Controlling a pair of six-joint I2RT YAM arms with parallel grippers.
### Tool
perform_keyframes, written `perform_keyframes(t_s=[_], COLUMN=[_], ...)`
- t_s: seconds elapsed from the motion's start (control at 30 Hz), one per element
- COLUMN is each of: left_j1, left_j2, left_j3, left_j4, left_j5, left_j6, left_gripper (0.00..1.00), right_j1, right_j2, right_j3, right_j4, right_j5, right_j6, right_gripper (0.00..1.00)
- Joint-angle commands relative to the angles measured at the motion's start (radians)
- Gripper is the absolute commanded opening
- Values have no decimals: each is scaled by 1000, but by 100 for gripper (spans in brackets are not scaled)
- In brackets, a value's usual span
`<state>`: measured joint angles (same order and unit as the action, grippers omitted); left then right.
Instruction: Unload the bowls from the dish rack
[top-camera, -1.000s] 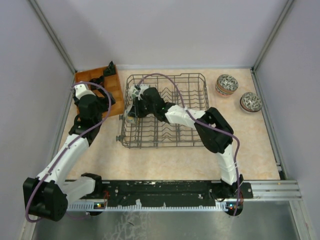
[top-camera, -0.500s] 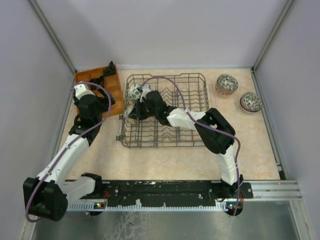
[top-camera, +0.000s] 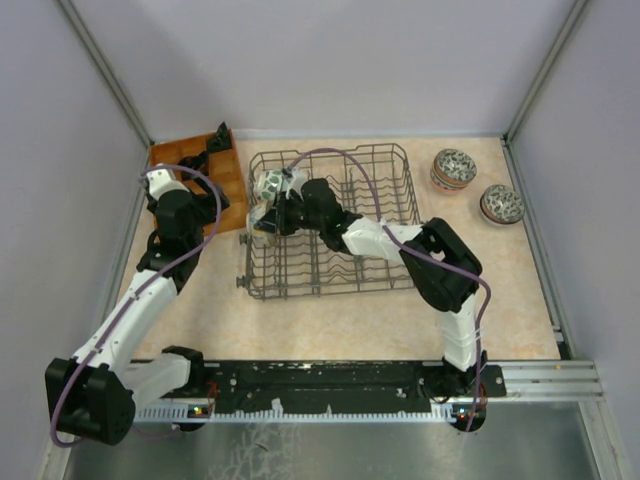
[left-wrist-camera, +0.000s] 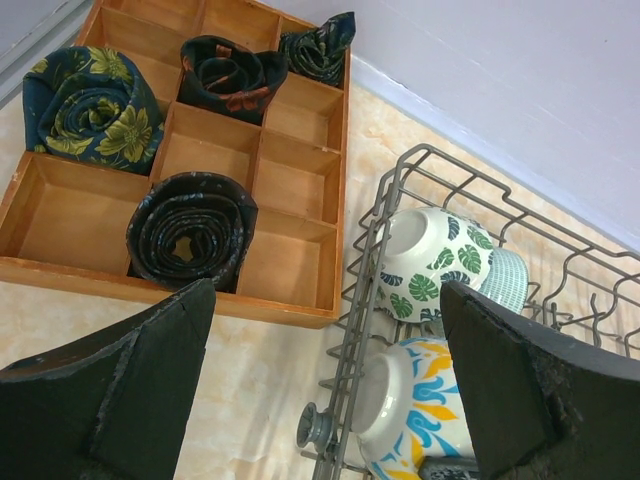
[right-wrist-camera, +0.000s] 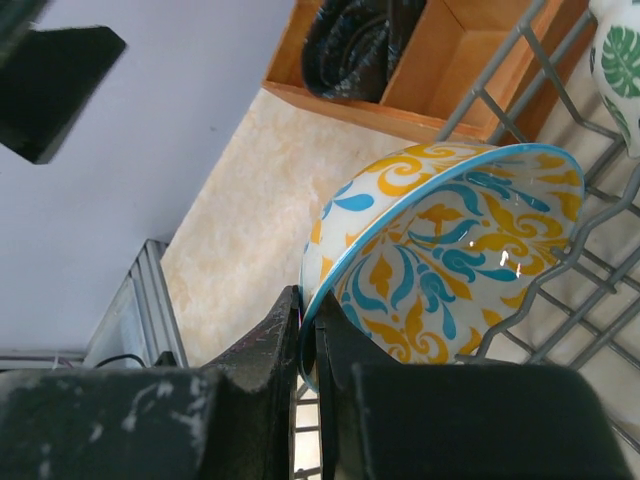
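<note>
The right gripper (right-wrist-camera: 308, 320) clamps a yellow-and-blue bowl (right-wrist-camera: 450, 260) by its rim at the dish rack (top-camera: 330, 291) left end, a green-leaf bowl (left-wrist-camera: 430, 265) beside it, while unloaded bowls (top-camera: 453, 168) sit near the table (top-camera: 330, 330) far-right corner and the left gripper (left-wrist-camera: 325, 300) gapes empty.

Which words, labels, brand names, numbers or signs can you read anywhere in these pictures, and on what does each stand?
No view shows any readable word, number or sign.
The blue-and-yellow bowl held by the right gripper carries only scroll patterns.
The green-leaf bowl in the dish rack carries only leaves.
</note>
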<state>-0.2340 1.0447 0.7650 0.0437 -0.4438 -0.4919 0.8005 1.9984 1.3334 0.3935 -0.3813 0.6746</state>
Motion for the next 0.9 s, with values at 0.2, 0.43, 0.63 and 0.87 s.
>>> perform_keyframes(t_s=[0.2, 0.43, 0.63, 0.87], left_j1=[-2, -2, -2, -2], left_j2=[-8, -40, -74, -46], left_j3=[2, -1, -3, 17], left_j4=[4, 4, 3, 1], left_j5=[-23, -54, -62, -10], left_j6=[17, 13, 18, 18], left_gripper=[99, 99, 99, 99], right_j1=[0, -1, -8, -136], right_j2=[-138, -200, -315, -440], right_j3=[4, 8, 42, 180], right_j4=[220, 217, -30, -423], right_j5=[-58, -36, 158, 400], right_j6=[26, 2, -178, -364], right_gripper=[1, 0, 0, 0])
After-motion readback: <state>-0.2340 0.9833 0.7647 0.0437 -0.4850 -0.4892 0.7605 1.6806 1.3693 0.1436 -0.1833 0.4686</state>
